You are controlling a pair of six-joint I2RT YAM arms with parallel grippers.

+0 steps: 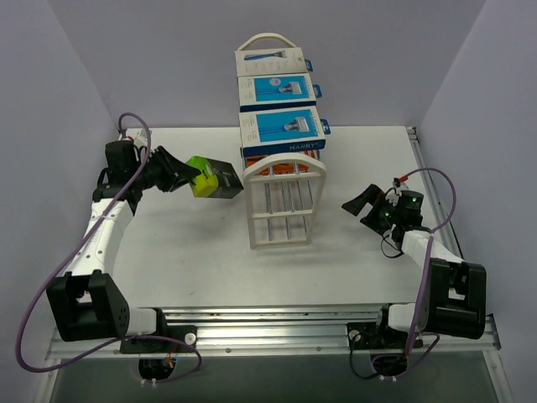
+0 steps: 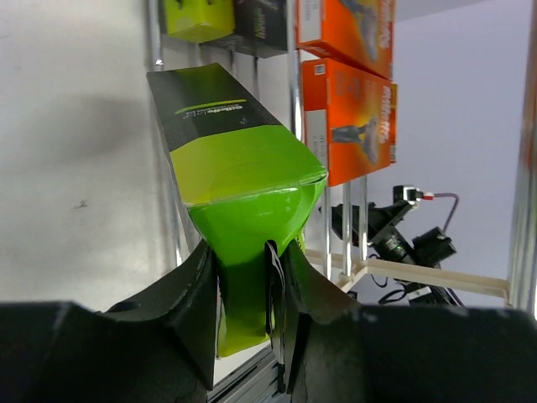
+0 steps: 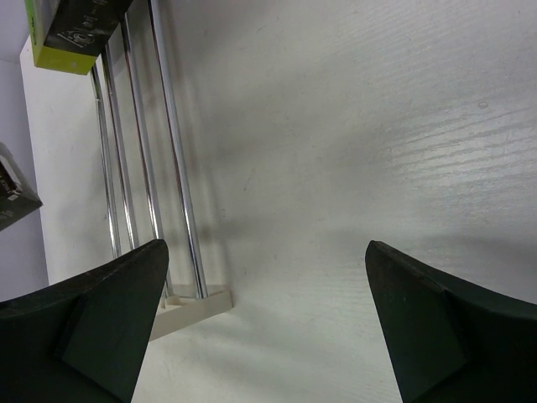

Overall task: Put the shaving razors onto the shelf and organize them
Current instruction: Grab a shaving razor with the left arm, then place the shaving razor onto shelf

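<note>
The left tool [image 1: 186,178] is clamped on the lime end of a black-and-lime box [image 1: 215,178], held out ahead of it, just beside the shelf [image 1: 285,201]. The right tool [image 1: 362,204], jaws wide apart, hangs over the bench [image 1: 193,260].
</note>
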